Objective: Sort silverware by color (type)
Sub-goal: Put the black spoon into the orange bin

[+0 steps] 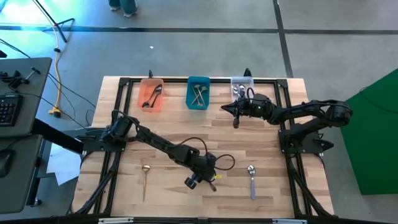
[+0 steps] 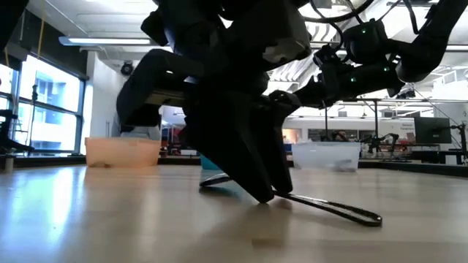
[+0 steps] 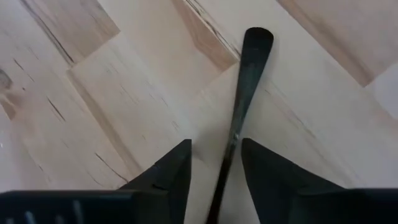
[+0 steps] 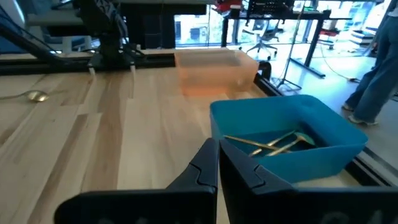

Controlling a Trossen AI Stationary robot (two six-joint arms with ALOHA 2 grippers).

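Note:
A dark spoon [image 3: 245,81] lies flat on the wood, and its handle runs out between my left gripper's [image 3: 216,143] fingers. That gripper is open and low at the table's near middle [image 1: 208,180], one finger on each side of the handle. I cannot see any touch. The low view shows the spoon's handle [image 2: 329,207] sticking out from under the gripper. My right gripper [image 4: 217,158] is shut and empty, hovering in front of the gap between the clear bin and the teal bin [image 4: 292,134], which holds gold spoons. A gold spoon [image 1: 145,177] and a lavender-handled spoon [image 1: 251,178] lie on the near table.
Three bins stand in a row at the far edge: orange [image 1: 151,94] with dark spoons, teal [image 1: 198,92], and clear [image 1: 241,86]. A black frame runs around the tabletop. Bare wood lies between the bins and the near spoons. A person's legs show beyond the far edge.

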